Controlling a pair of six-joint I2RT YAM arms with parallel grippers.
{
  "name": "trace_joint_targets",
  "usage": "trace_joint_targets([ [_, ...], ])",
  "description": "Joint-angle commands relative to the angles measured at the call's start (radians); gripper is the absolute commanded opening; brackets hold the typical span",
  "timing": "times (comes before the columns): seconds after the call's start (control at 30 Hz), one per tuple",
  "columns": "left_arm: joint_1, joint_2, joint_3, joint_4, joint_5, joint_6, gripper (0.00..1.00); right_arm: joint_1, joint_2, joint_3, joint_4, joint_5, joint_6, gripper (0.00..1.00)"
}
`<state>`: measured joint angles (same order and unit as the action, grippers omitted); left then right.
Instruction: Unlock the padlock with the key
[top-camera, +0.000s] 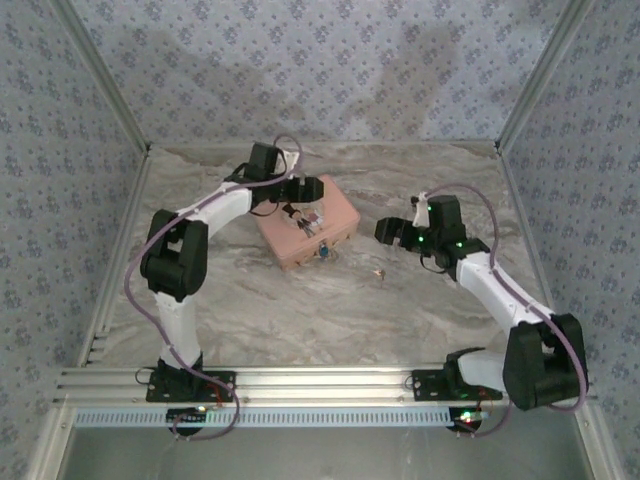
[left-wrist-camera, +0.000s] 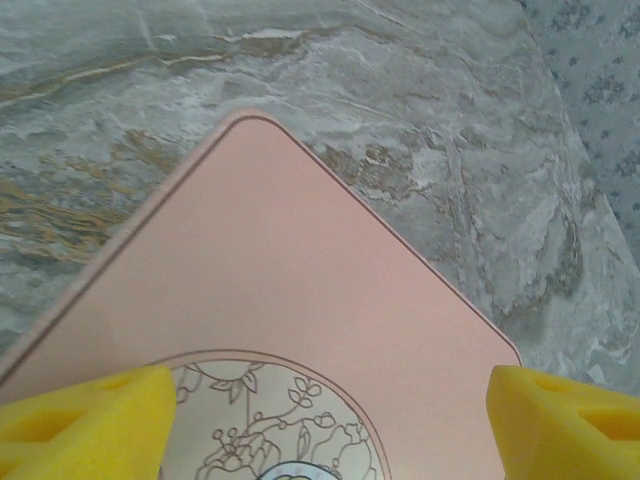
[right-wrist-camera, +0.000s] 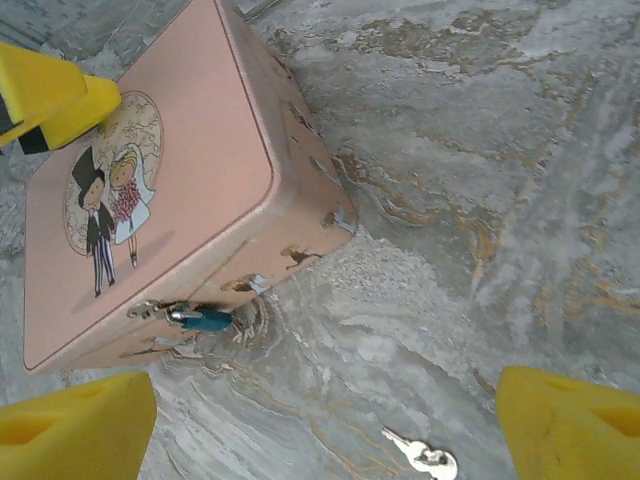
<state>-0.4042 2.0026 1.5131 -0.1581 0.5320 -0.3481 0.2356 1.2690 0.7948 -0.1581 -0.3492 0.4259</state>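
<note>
Overhead view: two robot arms reach over a marbled table (top-camera: 250, 310). A pink tin (top-camera: 340, 215) w/ a cartoon couple on its lid sits near the centre, turned diagonally.

The padlock (top-camera: 325, 251), tiny w/ a bluish body, sits at the tin's near side wall. In the right wrist view the padlock (right-wrist-camera: 205, 319) lies approx. sideways. Its long axis runs along the tin's wall, w/ the metal shackle at the left end by the tin's latch. The blue body points right, low by the tabletop.

The key (top-camera: 379, 271), small & silver, lies flat on the table, apart from the tin, btwn the padlock and the right gripper (top-camera: 386, 231). In the right wrist view its round head is lower right and its blade points up-left toward the tin.

The right gripper's jaws stand wide apart, holding nothing, above the table near the key. The left gripper (top-camera: 298, 208) hovers over the tin's lid, jaws also spread wide, w/ yellow pads (left-wrist-camera: 85, 420) either side of the lid picture. Whether they touch the lid can't be told.
</note>
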Motion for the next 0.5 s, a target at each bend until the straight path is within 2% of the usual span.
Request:
trace_joint_targets([
  [0.0,0.004,-0.106,-0.038,-0.045,-0.006,0.018,0.82,0.015,0.061,0.086,-0.021,-0.020,-0.018,0.90],
  [0.27,-0.005,-0.433,-0.298,-0.023,-0.210,-0.061,0.85,0.030,0.267,0.274,-0.052,-0.067,-0.030,0.86],
  [0.47,-0.015,-0.634,-0.563,-0.014,-0.394,-0.201,0.87,0.044,0.444,0.459,-0.066,-0.110,-0.024,0.84],
])
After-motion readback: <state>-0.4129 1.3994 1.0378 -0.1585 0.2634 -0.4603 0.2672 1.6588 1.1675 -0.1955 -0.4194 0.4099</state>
